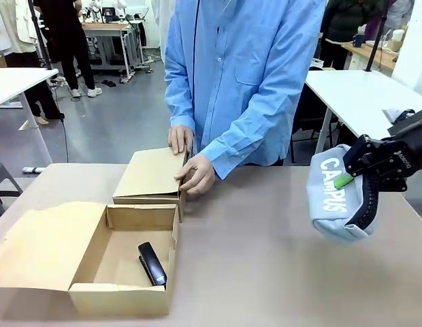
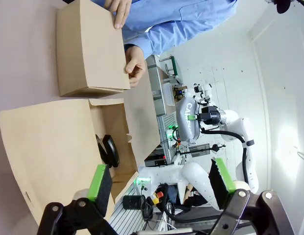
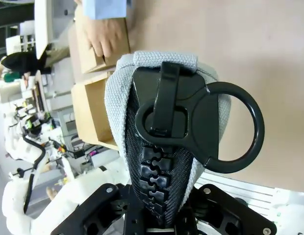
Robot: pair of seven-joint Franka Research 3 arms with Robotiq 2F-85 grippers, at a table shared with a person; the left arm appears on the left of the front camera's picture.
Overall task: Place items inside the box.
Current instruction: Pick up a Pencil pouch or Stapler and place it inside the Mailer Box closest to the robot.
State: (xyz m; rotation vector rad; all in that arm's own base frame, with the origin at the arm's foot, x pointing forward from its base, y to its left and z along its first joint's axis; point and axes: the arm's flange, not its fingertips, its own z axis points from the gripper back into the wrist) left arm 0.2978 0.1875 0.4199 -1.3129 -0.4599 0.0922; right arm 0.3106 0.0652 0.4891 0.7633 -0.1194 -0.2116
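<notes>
Fronting a grey floor (image 1: 122,129), beige tabletop (image 1: 265,259).

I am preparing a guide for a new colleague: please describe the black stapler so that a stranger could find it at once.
On the near left of the beige table stands an open brown cardboard box, its lid flap spread left. The slim black stapler lies on its floor by the right wall. It alone is boxed: the grey fabric CAMPUS pouch hangs in the right gripper.
</notes>
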